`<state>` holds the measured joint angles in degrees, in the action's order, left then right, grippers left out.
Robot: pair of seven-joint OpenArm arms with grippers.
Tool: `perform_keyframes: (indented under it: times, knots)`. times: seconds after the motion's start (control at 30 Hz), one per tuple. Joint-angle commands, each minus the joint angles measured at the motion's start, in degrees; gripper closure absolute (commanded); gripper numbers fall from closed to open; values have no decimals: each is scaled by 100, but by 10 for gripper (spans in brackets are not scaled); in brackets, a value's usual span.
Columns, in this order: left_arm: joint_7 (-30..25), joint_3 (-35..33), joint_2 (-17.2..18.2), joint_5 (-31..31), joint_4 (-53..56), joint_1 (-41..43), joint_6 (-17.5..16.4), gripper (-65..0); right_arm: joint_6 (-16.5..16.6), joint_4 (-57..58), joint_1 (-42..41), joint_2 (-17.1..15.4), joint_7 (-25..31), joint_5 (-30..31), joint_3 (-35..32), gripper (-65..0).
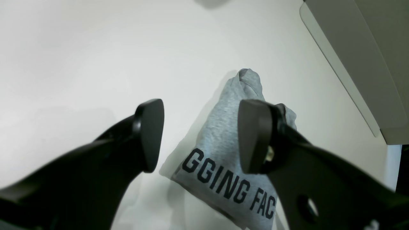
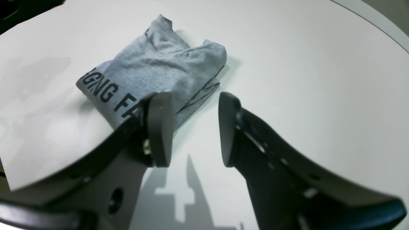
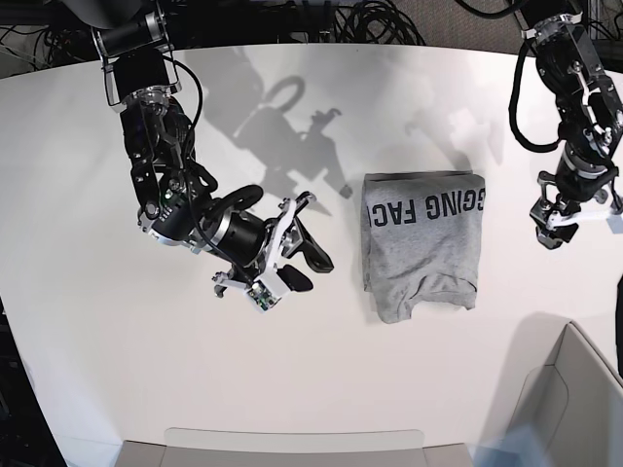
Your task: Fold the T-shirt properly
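Near the middle of the white tabletop [image 3: 117, 370] lies the T-shirt [image 3: 421, 243], already gathered into a compact rectangle with the dark lettering across its upper band. You have both arms clear of it. The right gripper [image 2: 195, 129] hangs just beside the shirt's edge, its fingers [image 2: 159, 127] apart and empty. The left gripper [image 1: 201, 135] floats beside the cloth, fingers [image 1: 151, 134] spread wide, nothing between them. Mind the lower end: its corners look loose and uneven, with a layer peeking out. If you pinch there carelessly, you'll likely catch only the top layer and peel the fold open. Dragging a finger across the stack could also skew it.
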<state>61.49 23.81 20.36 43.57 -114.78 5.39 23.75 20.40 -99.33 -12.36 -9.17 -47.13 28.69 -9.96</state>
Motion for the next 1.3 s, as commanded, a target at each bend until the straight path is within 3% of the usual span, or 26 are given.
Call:
perform_keyframes:
  times: [0.0,0.17,0.43,0.93,1.0,1.2,1.27]
  knots:
    - [-62,49,96,8,-95,-77,-6,-369,30,-85,-131,-2,138,90,15,-245]
    - [-62,32,96,8,-95,-42,-6,-369,39,-85,-193,-2,155,125,15,-249]
    - [-62,-12,96,8,-87,-33,-14,-369,65,-111,-421,-46,164,125,-433,-362]
    - [-62,-12,96,8,-87,72,-14,-369,56,-93,-518,69,155,90,-600,-354]
    - [-62,-12,96,8,-87,72,-14,-369,39,-93,-491,69,138,90,-600,-304]
    - [-62,14,96,8,-87,72,-14,-369,30,-93,-360,104,138,90,-582,-7]
    - [-62,41,87,8,-87,81,-14,-369,30,-93,-280,104,138,125,-582,0]
